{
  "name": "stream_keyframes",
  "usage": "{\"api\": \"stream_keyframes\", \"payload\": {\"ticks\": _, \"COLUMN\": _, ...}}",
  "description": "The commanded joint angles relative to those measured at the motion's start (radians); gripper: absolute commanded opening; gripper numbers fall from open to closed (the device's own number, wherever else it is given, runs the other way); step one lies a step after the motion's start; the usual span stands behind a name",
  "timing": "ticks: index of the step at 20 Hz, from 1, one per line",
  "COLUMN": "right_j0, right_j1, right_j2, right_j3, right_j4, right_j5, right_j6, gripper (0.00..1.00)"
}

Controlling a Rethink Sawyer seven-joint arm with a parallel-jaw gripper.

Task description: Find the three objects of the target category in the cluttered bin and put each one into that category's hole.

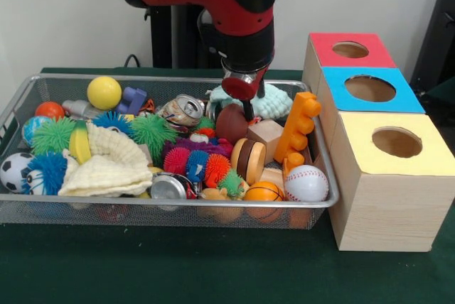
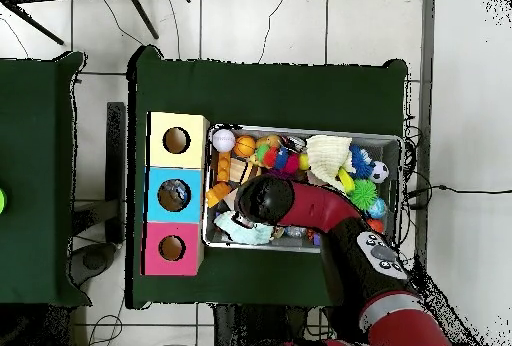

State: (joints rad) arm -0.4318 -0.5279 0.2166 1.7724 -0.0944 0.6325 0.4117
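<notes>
The wire-mesh bin (image 1: 178, 204) sits on the green table, full of toys, and also shows in the overhead view (image 2: 392, 142). My gripper (image 1: 248, 112) hangs from the red and black arm over the bin's right part. It is just above a brown football (image 1: 229, 125) and beside a wooden cube (image 1: 268, 136). I see nothing held in it. The blue-faced box (image 1: 334, 84) stands right of the bin, and its round hole (image 1: 370, 88) shows something inside. In the overhead view the arm's end (image 2: 262, 199) covers the gripper, next to the blue box (image 2: 158, 194).
A red-faced box (image 1: 323, 45) and a yellow-faced box (image 1: 370, 176) flank the blue one. The bin holds a baseball (image 1: 306, 182), a basketball (image 1: 263, 192), a yellow ball (image 1: 104, 92), an orange block (image 1: 297, 126), crushed cans (image 1: 183, 110), spiky balls (image 1: 153, 133) and a cloth (image 1: 106, 165).
</notes>
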Motion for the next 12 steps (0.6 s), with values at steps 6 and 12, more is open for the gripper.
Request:
{"api": "stream_keyframes", "payload": {"ticks": 6, "right_j0": 0.038, "right_j1": 0.056, "right_j2": -0.041, "right_j3": 0.046, "right_j4": 0.044, "right_j5": -0.001, "right_j6": 0.321, "gripper": 1.00}}
{"api": "stream_keyframes", "payload": {"ticks": 12, "right_j0": 0.051, "right_j1": 0.028, "right_j2": -0.053, "right_j3": 0.086, "right_j4": 0.063, "right_j5": 0.021, "right_j6": 0.325, "gripper": 1.00}}
